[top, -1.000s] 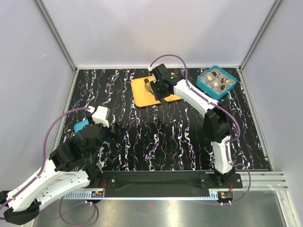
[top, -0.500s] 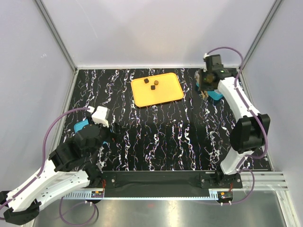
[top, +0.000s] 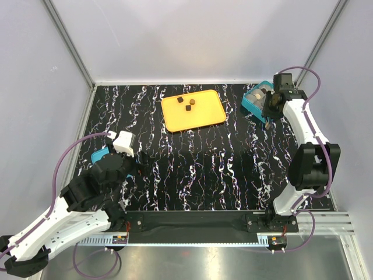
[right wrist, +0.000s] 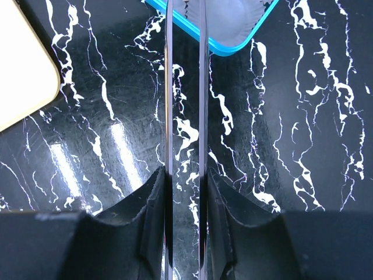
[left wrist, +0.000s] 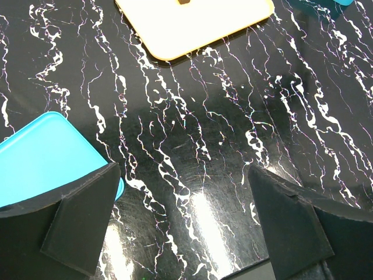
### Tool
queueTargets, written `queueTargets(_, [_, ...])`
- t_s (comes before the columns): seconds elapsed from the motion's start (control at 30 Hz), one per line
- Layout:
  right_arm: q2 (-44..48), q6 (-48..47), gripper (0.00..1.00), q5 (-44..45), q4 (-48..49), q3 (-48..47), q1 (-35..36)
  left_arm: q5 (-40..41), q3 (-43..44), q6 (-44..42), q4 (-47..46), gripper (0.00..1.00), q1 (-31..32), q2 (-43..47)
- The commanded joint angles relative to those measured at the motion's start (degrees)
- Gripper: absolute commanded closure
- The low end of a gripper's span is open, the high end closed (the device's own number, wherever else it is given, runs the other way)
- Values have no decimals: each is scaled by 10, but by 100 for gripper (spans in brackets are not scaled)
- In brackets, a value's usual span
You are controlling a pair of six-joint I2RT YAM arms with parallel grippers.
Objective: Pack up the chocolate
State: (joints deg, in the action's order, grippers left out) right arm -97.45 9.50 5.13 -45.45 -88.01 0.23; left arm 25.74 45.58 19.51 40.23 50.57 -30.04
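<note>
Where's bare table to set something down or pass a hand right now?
Widest: the table middle, between the orange tray and the near edge. Also the back-left corner beside the tray. Crowded: back right, where the right arm hangs over the teal box; near left, around the left arm and teal lid.

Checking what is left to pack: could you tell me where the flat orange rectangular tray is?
In the top view, the flat orange rectangular tray lies at the far centre, left of the teal square box, holding three brown chocolates.
</note>
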Motion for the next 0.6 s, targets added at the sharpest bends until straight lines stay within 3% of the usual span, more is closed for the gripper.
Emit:
queueTargets(0.0, [26, 8, 70, -5, 30, 8, -15, 5, 2, 1, -29, 1, 1, -1])
queueTargets(0.57, [5, 20, 66, -48, 66, 31, -27, 7, 1, 1, -29, 1, 1, -5])
